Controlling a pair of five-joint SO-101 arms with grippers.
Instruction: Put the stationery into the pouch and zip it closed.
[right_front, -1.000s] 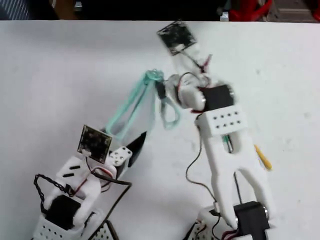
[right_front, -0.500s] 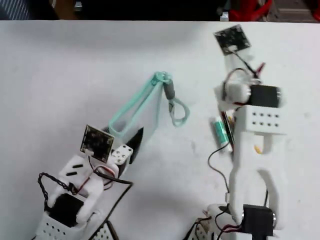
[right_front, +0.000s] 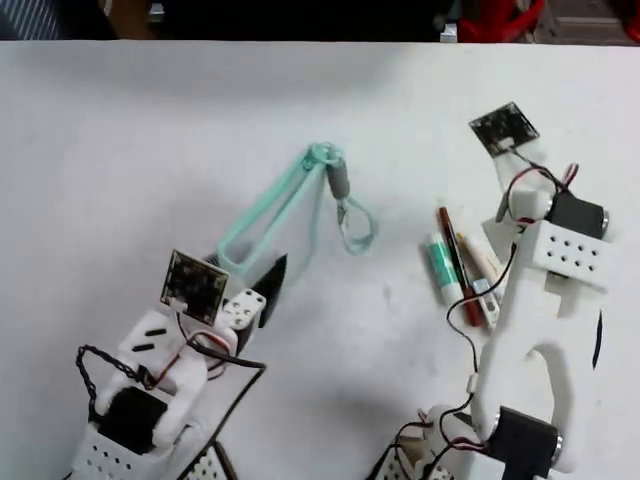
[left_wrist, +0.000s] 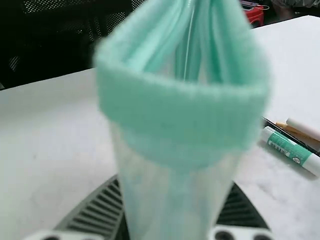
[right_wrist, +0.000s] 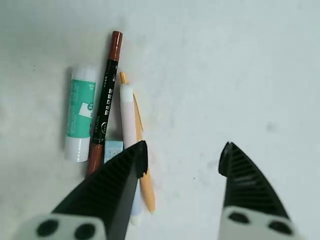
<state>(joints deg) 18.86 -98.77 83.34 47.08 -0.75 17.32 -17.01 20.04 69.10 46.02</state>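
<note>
Left end effector (right_front: 264, 288) tight on pouch (right_front: 270, 210), long axis diagonal twd far-right; right end effector (right_wrist: 185, 147) agape.

A flat white matte tabletop (right_front: 120, 120) is spread under the left gripper (right_front: 265, 285) and the right gripper (right_wrist: 185, 150). Beyond its far edge, ahead of both, a dark strip of room is seen, where a bright red object (right_front: 500, 18) and a blue-striped patch (right_front: 25, 18) are glimpsed.
</note>
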